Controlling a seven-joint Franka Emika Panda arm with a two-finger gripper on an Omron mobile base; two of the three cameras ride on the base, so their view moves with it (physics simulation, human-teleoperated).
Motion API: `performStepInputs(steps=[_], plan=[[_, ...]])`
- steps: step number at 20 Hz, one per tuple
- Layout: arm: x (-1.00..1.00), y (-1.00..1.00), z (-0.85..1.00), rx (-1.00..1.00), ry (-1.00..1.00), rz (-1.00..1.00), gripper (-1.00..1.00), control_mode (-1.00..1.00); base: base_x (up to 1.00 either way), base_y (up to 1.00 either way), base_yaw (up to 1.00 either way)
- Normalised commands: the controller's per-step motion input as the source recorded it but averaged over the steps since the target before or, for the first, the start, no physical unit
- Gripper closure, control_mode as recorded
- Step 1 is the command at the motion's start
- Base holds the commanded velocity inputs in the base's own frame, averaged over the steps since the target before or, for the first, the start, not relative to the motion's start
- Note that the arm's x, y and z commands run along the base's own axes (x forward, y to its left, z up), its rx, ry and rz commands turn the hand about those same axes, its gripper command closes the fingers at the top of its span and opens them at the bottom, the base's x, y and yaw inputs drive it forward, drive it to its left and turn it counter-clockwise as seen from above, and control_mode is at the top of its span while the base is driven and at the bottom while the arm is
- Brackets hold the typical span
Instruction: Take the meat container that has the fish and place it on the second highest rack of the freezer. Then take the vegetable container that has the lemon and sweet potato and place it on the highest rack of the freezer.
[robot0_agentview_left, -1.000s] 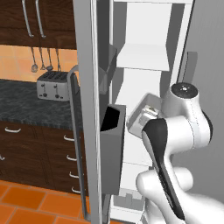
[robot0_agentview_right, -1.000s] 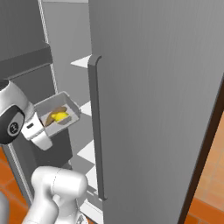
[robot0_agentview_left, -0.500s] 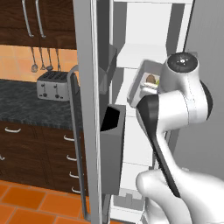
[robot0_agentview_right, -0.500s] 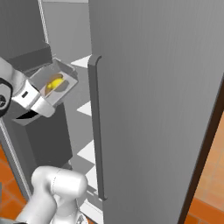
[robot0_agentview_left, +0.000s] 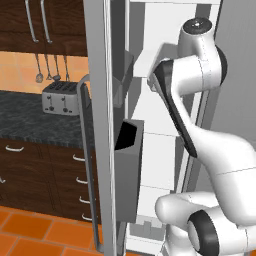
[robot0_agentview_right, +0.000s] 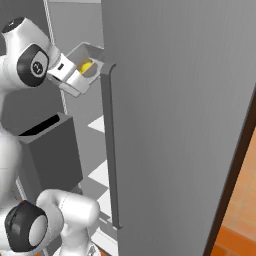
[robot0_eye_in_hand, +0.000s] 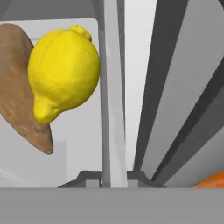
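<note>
I am on the second half of the job: my fingers (robot0_agentview_right: 81, 80) are pinched tight on the near rim of the vegetable container (robot0_agentview_right: 90, 61), holding it raised at the open freezer (robot0_agentview_left: 165, 110). The lemon (robot0_eye_in_hand: 63, 72) lies inside against the sweet potato (robot0_eye_in_hand: 19, 87), both close by the rim I grip. From the right base view the container hangs tilted, near the front edge of the highest rack (robot0_agentview_left: 145, 65); whether it clears that edge I cannot tell. Next, I judge, I must level it, push it in over the rack, lower it flat, then let go.
</note>
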Motion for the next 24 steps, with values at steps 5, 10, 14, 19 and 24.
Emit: performStepInputs(steps=[5,10,14,19,24], plan=[[1.00,-0.49,-0.03,0.00,0.12,0.00,1.00,-1.00,0.00,0.00,0.00],[1.00,-0.07,0.01,-0.01,0.04,-0.01,1.00,-1.00,0.00,0.00,0.00],[0.73,0.28,-0.02,-0.09,0.00,0.00,1.00,-1.00,0.00,0.00,0.00],[0.99,-0.39,-0.09,-0.08,-0.08,0.00,1.00,-1.00,0.00,0.00,0.00],[0.89,-0.60,-0.51,-0.03,-0.12,0.02,1.00,-1.00,0.00,0.00,0.00]])
